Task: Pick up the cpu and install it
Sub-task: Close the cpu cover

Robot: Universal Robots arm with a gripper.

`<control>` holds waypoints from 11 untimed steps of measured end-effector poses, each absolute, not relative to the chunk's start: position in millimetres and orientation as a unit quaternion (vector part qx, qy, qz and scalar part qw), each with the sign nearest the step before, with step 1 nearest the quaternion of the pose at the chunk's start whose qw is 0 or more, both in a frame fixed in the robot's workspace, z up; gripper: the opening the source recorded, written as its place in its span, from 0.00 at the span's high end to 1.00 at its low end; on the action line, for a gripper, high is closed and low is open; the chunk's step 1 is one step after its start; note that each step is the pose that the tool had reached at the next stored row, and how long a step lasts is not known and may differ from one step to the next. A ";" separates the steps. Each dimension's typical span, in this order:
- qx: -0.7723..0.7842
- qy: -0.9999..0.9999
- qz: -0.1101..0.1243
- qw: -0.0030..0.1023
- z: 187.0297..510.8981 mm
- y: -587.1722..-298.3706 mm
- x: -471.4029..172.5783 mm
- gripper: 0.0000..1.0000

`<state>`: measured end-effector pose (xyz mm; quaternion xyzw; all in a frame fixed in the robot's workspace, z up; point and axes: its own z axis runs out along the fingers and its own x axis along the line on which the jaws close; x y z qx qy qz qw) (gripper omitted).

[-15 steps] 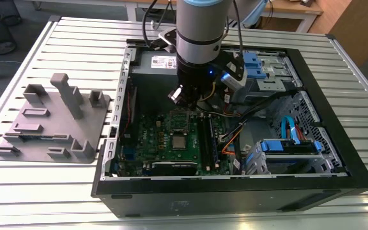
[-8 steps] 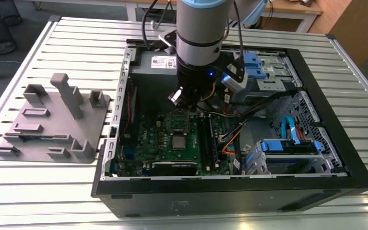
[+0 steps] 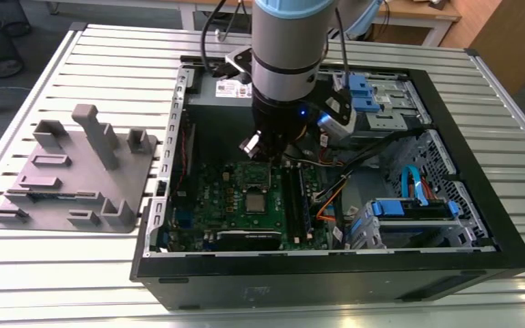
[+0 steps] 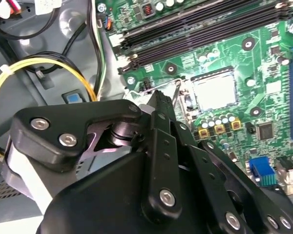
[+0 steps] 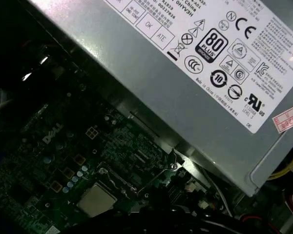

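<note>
One open computer case (image 3: 508, 256) lies on the slatted bench (image 3: 89, 273), occupying the middle and the exterior view's right part of it; the case holds a grey power supply (image 5: 195, 92), a green circuit board (image 3: 244, 205), drive bays with blue fittings (image 3: 413, 208) and loose cables (image 4: 24, 68). The grey plastic tray (image 3: 66, 184) with upright posts sits near the bench edge at the exterior view's left, with a memory stick lying in its holders. The cpu (image 4: 214, 91) lies flat in the socket frame (image 4: 185, 105) on the board, also seen in the first wrist view (image 5: 96, 199). The hand (image 3: 264, 147) hangs inside the case above the board, near the socket; its grip is closed, and nothing is seen held in it.

Risk, as a judgement: the arm is close to the power supply wall and cables, so a sideways move could snag a cable; downward contact off-centre could tilt the cpu and damage the socket contacts.
</note>
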<state>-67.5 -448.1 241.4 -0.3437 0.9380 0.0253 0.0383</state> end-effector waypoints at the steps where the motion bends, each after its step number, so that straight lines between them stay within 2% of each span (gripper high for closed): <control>1: -0.344 0.938 0.025 0.038 241.5 -449.6 -67.5 0.89; 11: -0.345 0.938 0.025 0.038 241.5 -467.8 -67.9 0.89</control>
